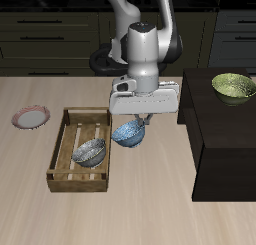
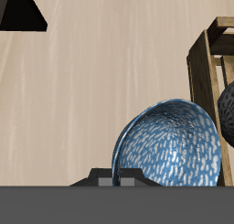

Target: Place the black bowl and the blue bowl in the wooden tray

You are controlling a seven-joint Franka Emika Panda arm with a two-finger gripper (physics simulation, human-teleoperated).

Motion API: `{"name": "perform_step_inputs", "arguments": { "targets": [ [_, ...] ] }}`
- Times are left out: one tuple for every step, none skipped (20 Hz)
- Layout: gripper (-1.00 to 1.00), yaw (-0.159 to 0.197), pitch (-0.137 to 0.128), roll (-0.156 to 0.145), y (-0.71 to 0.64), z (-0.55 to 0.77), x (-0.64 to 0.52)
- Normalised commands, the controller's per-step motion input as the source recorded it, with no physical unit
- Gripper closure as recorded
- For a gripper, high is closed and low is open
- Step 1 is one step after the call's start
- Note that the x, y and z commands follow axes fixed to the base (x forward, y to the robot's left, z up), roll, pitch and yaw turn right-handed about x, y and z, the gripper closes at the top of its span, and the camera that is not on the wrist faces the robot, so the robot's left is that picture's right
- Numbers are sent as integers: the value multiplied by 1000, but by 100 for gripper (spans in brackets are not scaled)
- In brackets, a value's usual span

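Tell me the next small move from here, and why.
Probably carry the blue bowl sideways over the wooden tray wall, toward the free end farther back. The end effector seems to hold the bowl by its rim, tilted, just outside the tray, and the black bowl already lies in the end nearer the table's front edge.

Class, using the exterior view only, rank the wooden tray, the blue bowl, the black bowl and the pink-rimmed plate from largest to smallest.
1. wooden tray
2. pink-rimmed plate, black bowl and blue bowl: all look alike in size; the blue bowl is tilted and partly hidden, so unranked.
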Motion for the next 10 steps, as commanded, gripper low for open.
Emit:
{"name": "perform_step_inputs", "arguments": {
  "targets": [
    [100,-26,-8,-24,-113,183,-33],
    [100,40,-60,7,-34,255,-121],
    [100,2,-26,2,-43,329,-137],
    [100,26,-77,-4,-29,369,-107],
    [100,16,-55,0,-41,284,-111],
    [100,-1,-32,-15,-81,256,-83],
    [100,46,-54,-21,-117,303,-71],
    [100,22,-25,-23,-130,160,3],
    [100,0,0,0,0,0,0],
    [100,3,-21,-36,-158,219,-29]
  ]
}}
